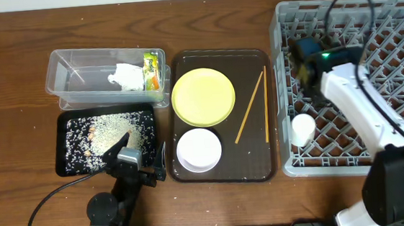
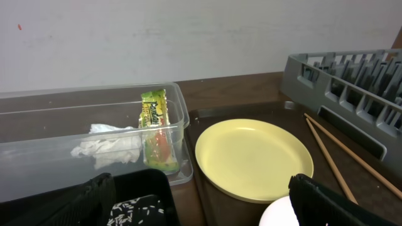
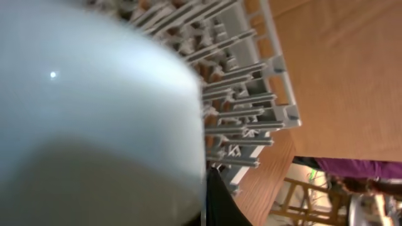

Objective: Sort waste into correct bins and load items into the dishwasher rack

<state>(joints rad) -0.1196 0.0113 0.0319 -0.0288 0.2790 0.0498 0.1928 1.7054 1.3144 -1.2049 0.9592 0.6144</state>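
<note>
your left claw (image 2: 200, 194) is wide open and empty, held well above the table between the black tray (image 1: 65, 167) of grains (image 1: 113, 127) and the white bowl (image 1: 199, 149). the plate (image 2: 251, 157) lies just ahead of it, with the chopsticks (image 2: 333, 157) to its right. the tissue (image 2: 110, 147) and wrapper (image 2: 157, 132) sit in the tub (image 2: 38, 125). your right claw (image 1: 304, 51) hangs over the rack (image 1: 400, 61). the blue bowl (image 3: 81, 113) is hard against one finger (image 3: 220, 204), but you cannot tell its grip. the cup (image 1: 303, 128) is in the rack.
</note>
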